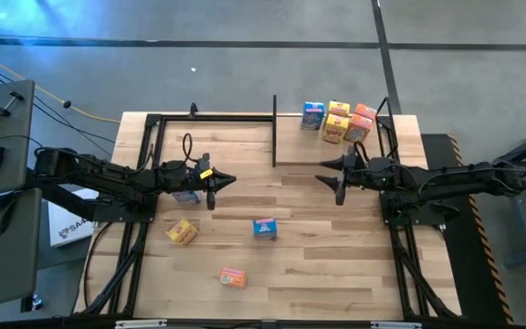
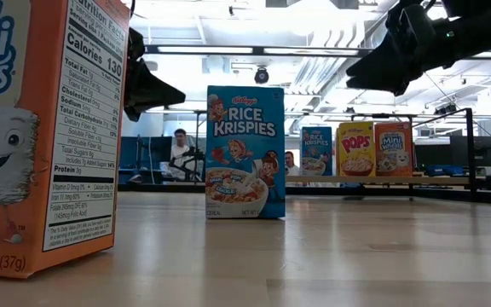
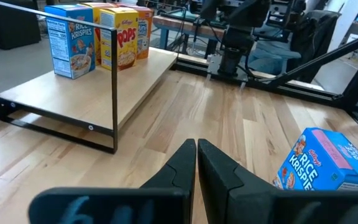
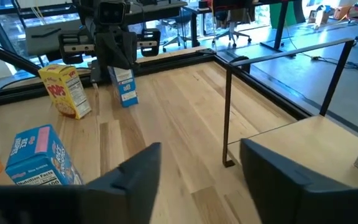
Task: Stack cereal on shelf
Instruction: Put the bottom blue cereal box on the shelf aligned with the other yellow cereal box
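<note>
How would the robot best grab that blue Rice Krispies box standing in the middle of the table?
Probably from above, fingers closing across the two narrow side panels near the top. The Rice Krispies box stands upright and alone, with open tabletop around it. The right gripper is already open.

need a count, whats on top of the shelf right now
On the shelf, cereal boxes cluster at one end: the high view suggests five, though overlap could hide more. The rest is bare board.

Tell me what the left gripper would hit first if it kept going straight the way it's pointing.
Probably the right gripper: the left gripper, jaws shut, points across bare tabletop straight at it. Heights may differ.
</note>
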Robot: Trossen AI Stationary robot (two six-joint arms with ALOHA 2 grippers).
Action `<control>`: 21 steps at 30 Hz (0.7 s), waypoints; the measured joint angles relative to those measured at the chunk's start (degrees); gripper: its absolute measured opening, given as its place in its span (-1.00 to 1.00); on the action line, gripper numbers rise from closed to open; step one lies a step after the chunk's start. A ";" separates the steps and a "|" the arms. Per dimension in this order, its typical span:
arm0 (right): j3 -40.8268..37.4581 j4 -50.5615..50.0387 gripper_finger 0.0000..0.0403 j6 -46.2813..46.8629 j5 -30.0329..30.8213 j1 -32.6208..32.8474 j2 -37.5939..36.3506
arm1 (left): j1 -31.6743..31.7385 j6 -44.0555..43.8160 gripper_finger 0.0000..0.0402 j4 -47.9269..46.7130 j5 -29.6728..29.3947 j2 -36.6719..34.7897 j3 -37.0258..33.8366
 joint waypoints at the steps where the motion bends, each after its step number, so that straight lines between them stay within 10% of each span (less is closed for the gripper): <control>1: 0.00 0.00 0.14 0.02 -0.02 0.00 0.00 | 0.00 0.00 -0.95 0.02 0.00 0.00 0.00; 21: 3.18 7.79 0.26 0.75 0.46 4.38 12.94 | 0.00 0.99 -0.95 -1.10 0.04 0.07 0.00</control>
